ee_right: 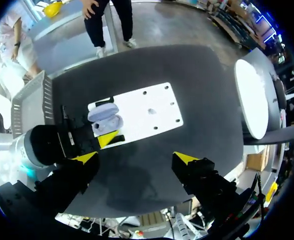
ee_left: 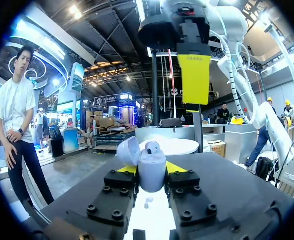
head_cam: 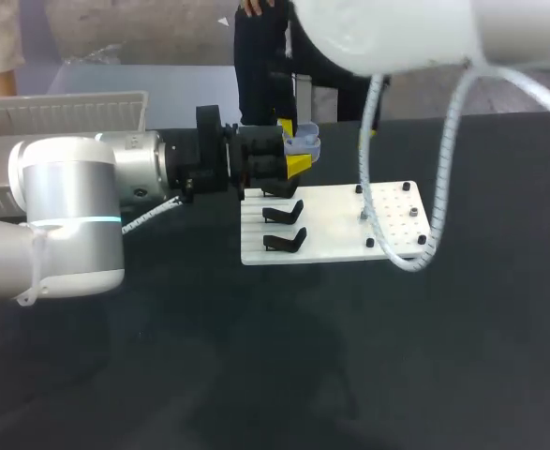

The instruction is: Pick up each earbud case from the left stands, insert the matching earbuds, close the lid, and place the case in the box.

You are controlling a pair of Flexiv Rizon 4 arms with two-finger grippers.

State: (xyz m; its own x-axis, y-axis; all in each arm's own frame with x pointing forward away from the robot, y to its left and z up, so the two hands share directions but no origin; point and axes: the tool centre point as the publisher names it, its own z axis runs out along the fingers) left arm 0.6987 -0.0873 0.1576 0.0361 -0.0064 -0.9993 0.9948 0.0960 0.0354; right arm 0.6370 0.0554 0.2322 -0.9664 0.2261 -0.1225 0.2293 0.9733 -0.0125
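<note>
My left gripper (head_cam: 291, 155) is shut on a lavender earbud case (head_cam: 303, 142) and holds it above the far left of the white plate (head_cam: 349, 225). In the left wrist view the case (ee_left: 152, 170) sits upright between my left gripper's (ee_left: 152, 176) yellow fingers, with its lid (ee_left: 128, 151) swung open and a white earbud (ee_left: 152, 147) in its top. My right gripper (ee_right: 135, 159) hangs open high above the table, with the case (ee_right: 105, 120) well below it. One of its yellow fingers (ee_left: 193, 77) shows above the case.
Three empty black stands (head_cam: 282, 212) (head_cam: 284, 241) stand on the plate's left part. A small piece (ee_left: 148, 202) lies on the plate's right part. A grey box (head_cam: 59, 117) stands at the far left of the dark table.
</note>
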